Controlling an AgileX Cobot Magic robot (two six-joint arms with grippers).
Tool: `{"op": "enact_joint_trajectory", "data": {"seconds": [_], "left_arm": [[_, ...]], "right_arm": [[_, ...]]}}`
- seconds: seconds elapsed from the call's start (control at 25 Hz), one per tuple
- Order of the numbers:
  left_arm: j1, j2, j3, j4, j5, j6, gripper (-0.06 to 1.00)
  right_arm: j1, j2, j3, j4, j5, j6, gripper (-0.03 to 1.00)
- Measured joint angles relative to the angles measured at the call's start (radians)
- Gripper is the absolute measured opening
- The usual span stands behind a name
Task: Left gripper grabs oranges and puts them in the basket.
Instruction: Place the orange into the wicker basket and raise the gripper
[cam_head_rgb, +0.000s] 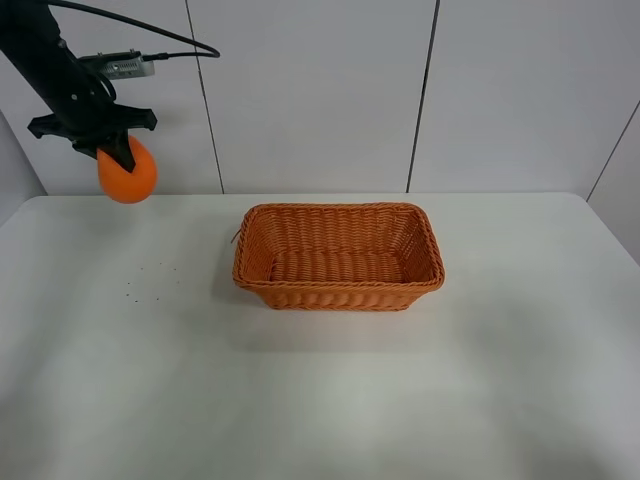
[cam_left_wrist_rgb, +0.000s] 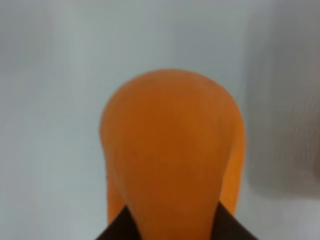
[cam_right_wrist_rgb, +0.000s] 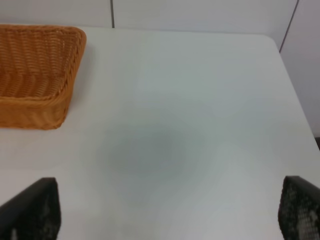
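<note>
We are holding the orange (cam_head_rgb: 127, 172) aloft, left tool (cam_head_rgb: 117, 152) clamped on it; next, we judge, it is needing carrying toward the basket (cam_head_rgb: 340, 297) at four o'clock.

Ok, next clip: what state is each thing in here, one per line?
left end effector: shut on the orange, raised above the table's far left.
orange: gripped, in the air, off the table.
basket: upright on the table, empty.
right end effector: open, holding nothing, over bare table to the right of the basket.
table: bears only the basket.
</note>
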Motion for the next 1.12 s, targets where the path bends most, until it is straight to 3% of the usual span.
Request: {"op": "enact_joint_trajectory", "data": {"seconds": [0.2, 0.64, 0.88, 1.12], "left_arm": [[-0.075, 0.000, -0.025, 0.020, 0.000, -0.012, 0.23], [-0.466, 0.039, -0.035, -0.003, -0.005, -0.015, 0.23], [-0.546, 0.181, -0.088, -0.003, -0.102, -0.018, 0.23], [-0.560, 0.302, -0.102, 0.000, -0.164, -0.018, 0.23]], "right_arm": [[0.000, 0.000, 0.000, 0.000, 0.000, 0.000, 0.69], [0.000, 0.000, 0.000, 0.000, 0.000, 0.000, 0.69], [0.000, 0.000, 0.000, 0.000, 0.000, 0.000, 0.69], [0.000, 0.000, 0.000, 0.000, 0.000, 0.000, 0.69]]}}
